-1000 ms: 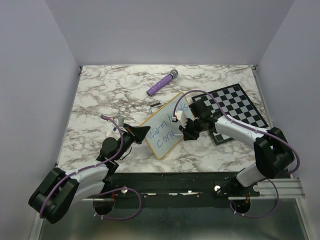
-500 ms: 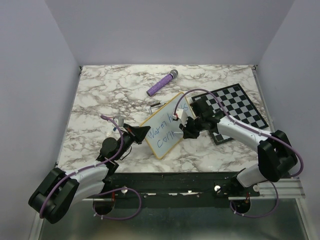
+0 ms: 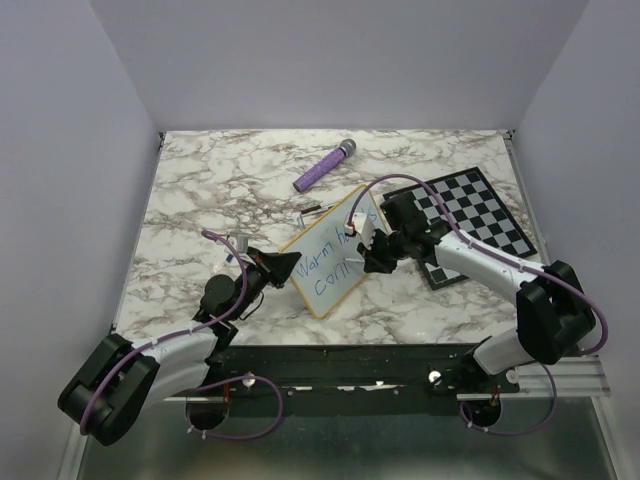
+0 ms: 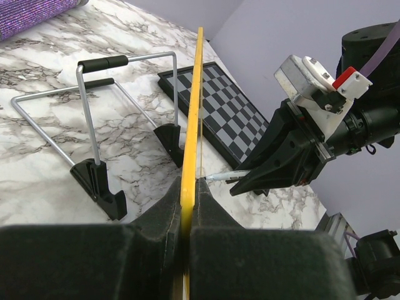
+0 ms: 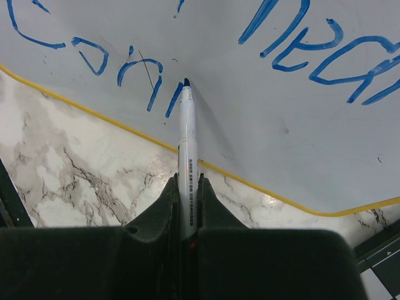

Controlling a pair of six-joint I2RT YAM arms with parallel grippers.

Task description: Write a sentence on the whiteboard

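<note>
The whiteboard, white with a yellow frame, stands tilted mid-table. My left gripper is shut on its left edge; the left wrist view shows the yellow frame pinched between the black pads. My right gripper is shut on a white marker whose blue tip touches the whiteboard face. The sentence is blue handwriting in two lines, with the tip at the end of the lower line. The marker tip meets the board beside the right gripper.
A purple cylinder lies at the back of the marble table. A black-and-white chessboard sits to the right, under the right arm. The board's wire stand with black feet juts out behind it.
The right gripper has shifted slightly along the board, and the lower line of blue writing has gained another stroke. The left gripper and board have stayed put.
</note>
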